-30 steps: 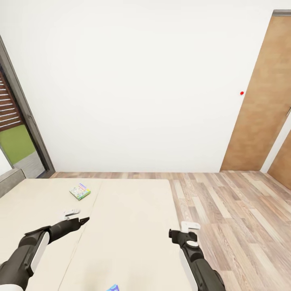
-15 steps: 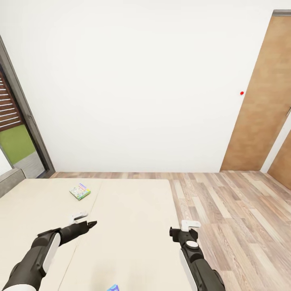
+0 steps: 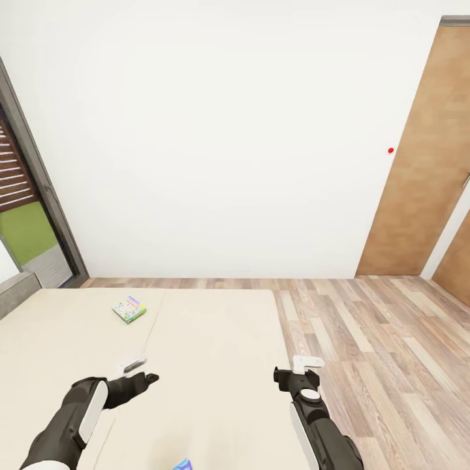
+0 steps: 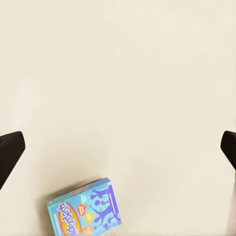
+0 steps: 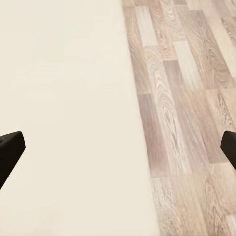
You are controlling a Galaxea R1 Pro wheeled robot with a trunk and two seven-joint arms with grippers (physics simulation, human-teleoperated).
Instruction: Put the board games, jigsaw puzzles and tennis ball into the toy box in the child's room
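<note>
Nearest the robot, a mostly blue board game lies flat on the beige mattress of the bed, cut off by the lower frame edge in the head view; the left wrist view shows its blue printed lid with bare mattress all around it. Above the bed, slightly beyond that box, hangs the left gripper; its fingers stand far apart with nothing between them. The right gripper hangs over the bed's edge beside the wood-plank floor, its fingers likewise spread wide and empty. Farther up the bed, toward the dark-framed window, a green-bordered board game lies flat, well apart from both grippers. Beyond the bed stand the white wall and a wooden door.
</note>
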